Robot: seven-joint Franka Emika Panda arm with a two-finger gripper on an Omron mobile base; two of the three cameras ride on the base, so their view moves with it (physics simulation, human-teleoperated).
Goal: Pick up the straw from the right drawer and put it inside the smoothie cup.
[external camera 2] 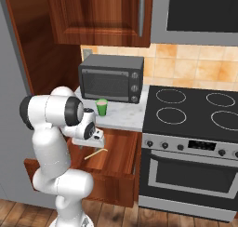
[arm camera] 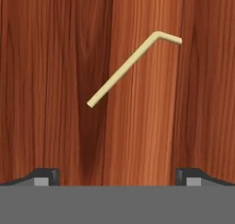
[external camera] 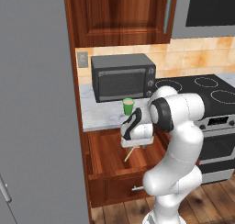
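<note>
The straw point(arm camera: 131, 64) lies flat on the wooden floor of the right drawer point(external camera: 103, 152), which stands pulled out under the bench point(external camera: 98, 113). The fingers point(arm camera: 118, 176) hang above the drawer, pointing down at it, spread as wide as they go with nothing between them. In the hand view the two tips sit at the bottom, one far to each side, and the straw lies well ahead of them, apart from both and roughly centred over the gap.

In that view the straw's long axis runs on a diagonal from its plain end at lower left to the bend at upper right, where the short tip kinks off to the right. From the left base view the straw point(external camera: 129, 153) pokes out just below the hand, slanting toward the near left of the drawer; from the right base view it point(external camera 2: 96, 153) lies just under the hand, running almost left to right.

The smoothie cup point(external camera: 128, 106) stands upright on the bench in front of the microwave point(external camera: 123, 76), beyond the drawer and above the hand
</note>
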